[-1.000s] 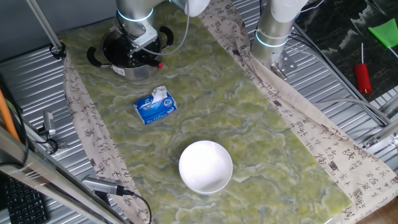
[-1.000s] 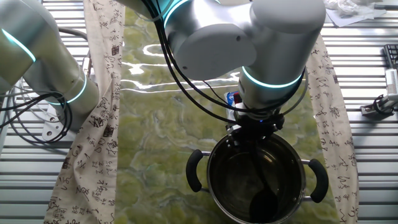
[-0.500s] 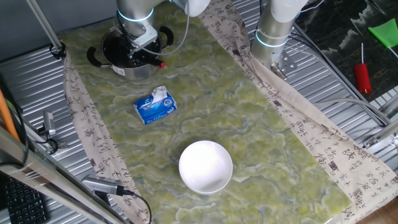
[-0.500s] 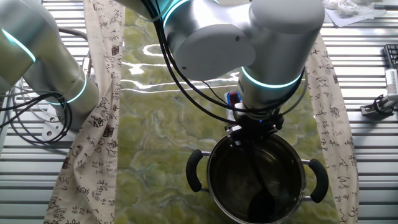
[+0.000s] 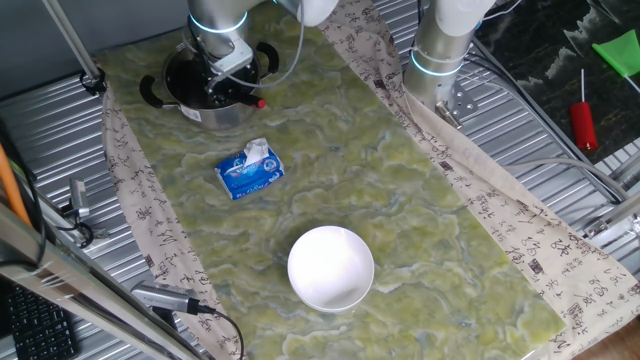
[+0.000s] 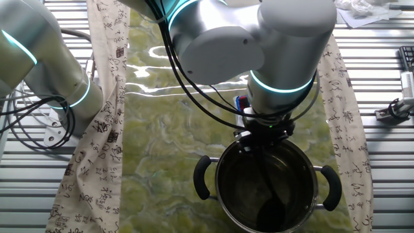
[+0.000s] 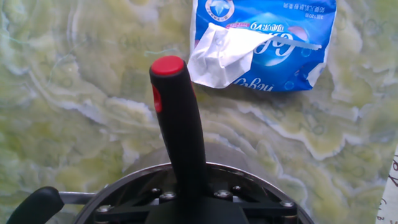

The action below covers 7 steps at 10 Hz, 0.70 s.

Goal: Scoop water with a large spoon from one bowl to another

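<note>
The steel pot (image 6: 268, 188) is round and shiny inside, with two black loop handles at its sides. The ladle (image 7: 180, 130) is matte black plastic: a thick rounded handle capped by a red tip, rising out of the pot, with its dark scoop (image 6: 272, 212) low inside the pot near the wall. The gripper (image 6: 265, 134) sits just above the pot's rim, clamped around the ladle's handle.

The pot stands on a glossy mat (image 5: 400, 180) veined green and yellow like marble, bordered by pale cloth printed with dark script, over ribbed grey metal tabletop (image 5: 70, 140). Just beyond the pot lies a blue tissue pack (image 5: 250, 170) with white tissue crumpled out of its slit. The white bowl (image 5: 331, 267), smooth, glossy and handleless, sits well apart from the pot, past the tissue pack. A red-handled screwdriver (image 5: 583, 118) lies far from the pot, off the mat.
</note>
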Each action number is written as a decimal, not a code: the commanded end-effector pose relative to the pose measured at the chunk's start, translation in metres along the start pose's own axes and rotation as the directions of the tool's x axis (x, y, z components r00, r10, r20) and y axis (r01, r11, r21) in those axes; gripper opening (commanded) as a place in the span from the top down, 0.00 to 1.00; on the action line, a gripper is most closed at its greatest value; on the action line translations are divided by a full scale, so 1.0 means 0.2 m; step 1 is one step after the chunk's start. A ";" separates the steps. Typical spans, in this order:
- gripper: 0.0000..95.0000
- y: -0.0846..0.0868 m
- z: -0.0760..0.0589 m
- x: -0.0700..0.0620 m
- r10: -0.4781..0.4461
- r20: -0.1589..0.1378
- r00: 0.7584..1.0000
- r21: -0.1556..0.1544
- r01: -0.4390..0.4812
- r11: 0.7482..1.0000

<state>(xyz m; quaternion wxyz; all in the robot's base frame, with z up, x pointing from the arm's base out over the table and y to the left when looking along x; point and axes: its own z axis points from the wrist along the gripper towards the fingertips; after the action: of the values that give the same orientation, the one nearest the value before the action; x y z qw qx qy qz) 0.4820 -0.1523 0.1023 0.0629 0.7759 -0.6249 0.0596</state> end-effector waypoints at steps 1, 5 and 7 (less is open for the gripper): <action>1.00 0.00 -0.02 0.00 0.016 0.007 1.000 -0.002 -0.016 1.000; 1.00 0.00 -0.09 0.00 0.058 0.034 0.998 -0.004 -0.057 0.998; 1.00 -0.01 -0.11 0.00 0.074 0.053 0.996 -0.008 -0.073 0.997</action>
<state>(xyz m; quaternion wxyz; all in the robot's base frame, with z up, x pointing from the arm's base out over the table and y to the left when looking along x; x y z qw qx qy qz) 0.4826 -0.1480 0.1245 0.0461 0.7526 -0.6558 0.0384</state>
